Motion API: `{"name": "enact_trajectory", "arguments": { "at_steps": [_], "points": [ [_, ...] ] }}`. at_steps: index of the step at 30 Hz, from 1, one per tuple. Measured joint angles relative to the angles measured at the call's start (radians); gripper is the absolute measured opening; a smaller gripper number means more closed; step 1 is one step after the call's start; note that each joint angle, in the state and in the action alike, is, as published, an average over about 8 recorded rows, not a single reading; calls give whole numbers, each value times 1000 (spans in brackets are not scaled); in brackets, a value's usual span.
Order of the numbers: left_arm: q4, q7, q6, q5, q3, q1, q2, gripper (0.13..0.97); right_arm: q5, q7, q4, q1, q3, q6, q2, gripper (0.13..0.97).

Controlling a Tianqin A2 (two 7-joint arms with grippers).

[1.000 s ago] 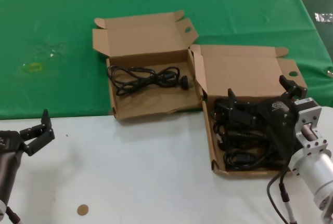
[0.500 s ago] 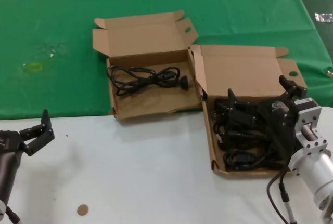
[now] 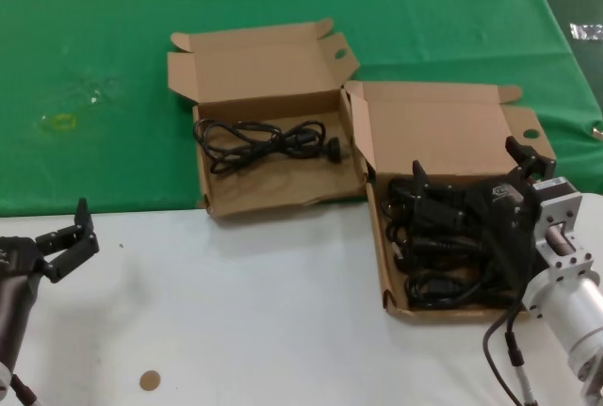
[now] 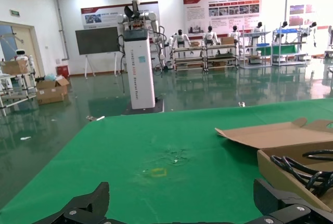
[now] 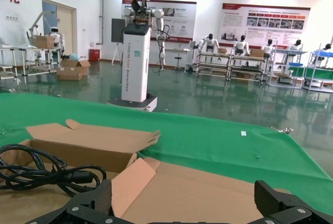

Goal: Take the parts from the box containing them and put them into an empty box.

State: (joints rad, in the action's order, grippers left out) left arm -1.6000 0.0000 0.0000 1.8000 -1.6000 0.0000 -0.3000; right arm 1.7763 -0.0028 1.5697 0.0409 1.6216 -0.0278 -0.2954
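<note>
The box containing the parts (image 3: 443, 133) lies open at the right, with several black coiled cords (image 3: 429, 255) piled in its tray. My right gripper (image 3: 466, 161) hovers open just above that pile, holding nothing; in the right wrist view its fingers (image 5: 101, 195) stand wide apart before the box's lid (image 5: 208, 193). The wider box (image 3: 273, 201) to the left holds one cord (image 3: 268, 139), which also shows as a cord (image 5: 41, 174) in the right wrist view. My left gripper (image 3: 64, 229) is parked open at the table's near left edge.
A green cloth (image 3: 113, 48) covers the far half of the table, with a yellowish mark (image 3: 62, 121) on it. The near half is white tabletop (image 3: 264, 312) with a small brown disc (image 3: 150, 381). The two boxes touch at their inner corners.
</note>
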Motion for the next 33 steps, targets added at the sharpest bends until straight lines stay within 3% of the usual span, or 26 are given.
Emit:
{"name": "enact_trajectory", "arguments": {
  "at_steps": [33],
  "points": [
    [0,0,0,0,0,0,0,966,0,0,0,0,0,0,0,966]
  ]
}}
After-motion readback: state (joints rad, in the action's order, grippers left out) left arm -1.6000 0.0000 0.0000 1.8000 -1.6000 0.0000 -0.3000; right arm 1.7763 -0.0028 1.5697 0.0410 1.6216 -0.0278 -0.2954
